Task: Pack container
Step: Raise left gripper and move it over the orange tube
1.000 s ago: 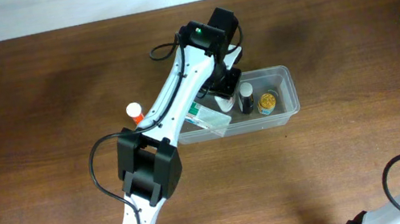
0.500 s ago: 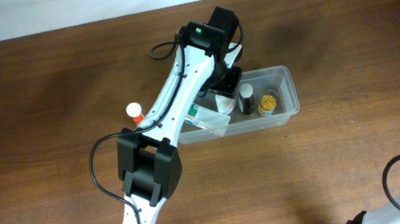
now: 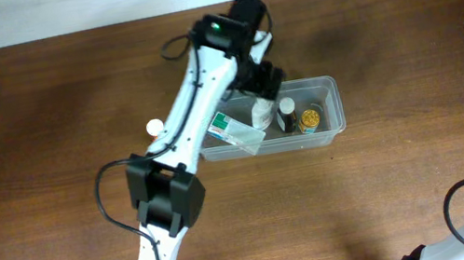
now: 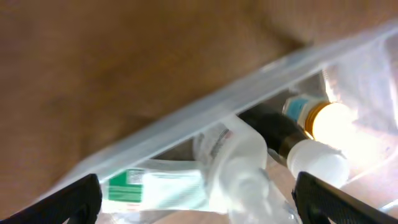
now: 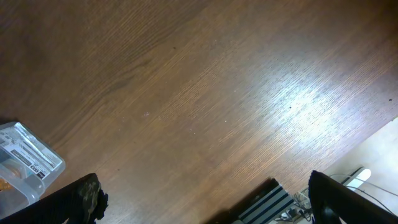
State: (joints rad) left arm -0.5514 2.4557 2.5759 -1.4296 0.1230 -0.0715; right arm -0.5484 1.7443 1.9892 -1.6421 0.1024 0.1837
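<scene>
Left gripper [image 3: 261,80] has just let go. A second ago it was down in the container [image 3: 330,85], pinched narrow on the white bottle [image 3: 262,112]. Now its jaws are spread wide and it has backed up over the far rim.

- The bottle stays behind, standing in the container between the white-and-green box [image 3: 234,131] and the dark bottle [image 3: 287,114]. The gold-lid jar [image 3: 310,119] is further right.
- My read: this drop is done and four items are in.
- The container sits mid-table [image 3: 51,179], unmoved and long side across.
- Left wrist view: left gripper [image 4: 202,198] has its fingertips at the two bottom corners. Nothing is held and it touches nothing I can see. The white bottle [image 4: 239,155] sits below, just inside the rim of the container [image 4: 205,112].
- Right gripper [image 5: 214,200] is also wide open and empty, parked over bare wood well away from the work.
- A small white-capped bottle [image 3: 154,127] is still out on the table, left of the arm. It's likely the next pick.
</scene>
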